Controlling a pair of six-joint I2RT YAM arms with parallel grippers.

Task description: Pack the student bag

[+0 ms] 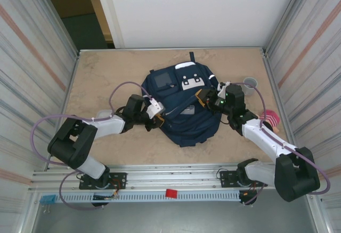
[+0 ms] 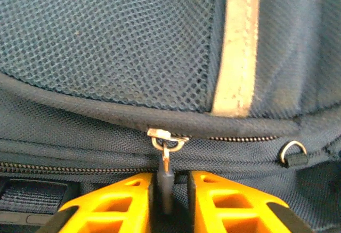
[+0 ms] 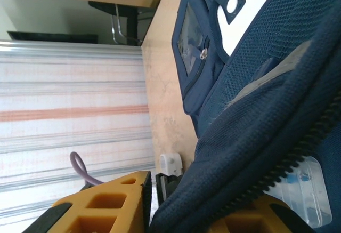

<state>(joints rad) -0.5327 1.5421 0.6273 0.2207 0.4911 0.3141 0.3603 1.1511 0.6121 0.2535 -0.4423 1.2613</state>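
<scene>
The navy student bag (image 1: 186, 110) lies flat mid-table, front pocket up. My left gripper (image 1: 159, 110) is at its left side. In the left wrist view the orange fingers (image 2: 122, 201) have closed in around the grey zipper pull (image 2: 167, 190), which hangs from a metal slider (image 2: 166, 137). The pull rests against the left pad, and the right pad is close beside it. My right gripper (image 1: 205, 97) is at the bag's right upper side. In the right wrist view that gripper (image 3: 197, 201) is shut on the mesh rim of the bag (image 3: 266, 83) beside an open zipper.
A grey cup (image 1: 250, 82) and a red-and-pink item (image 1: 272, 118) sit on the table right of the bag. A clear plastic item (image 3: 303, 190) shows inside the open zipper. Striped fabric curtains (image 1: 32, 57) close both sides. A second zipper ring (image 2: 293, 153) lies to the right.
</scene>
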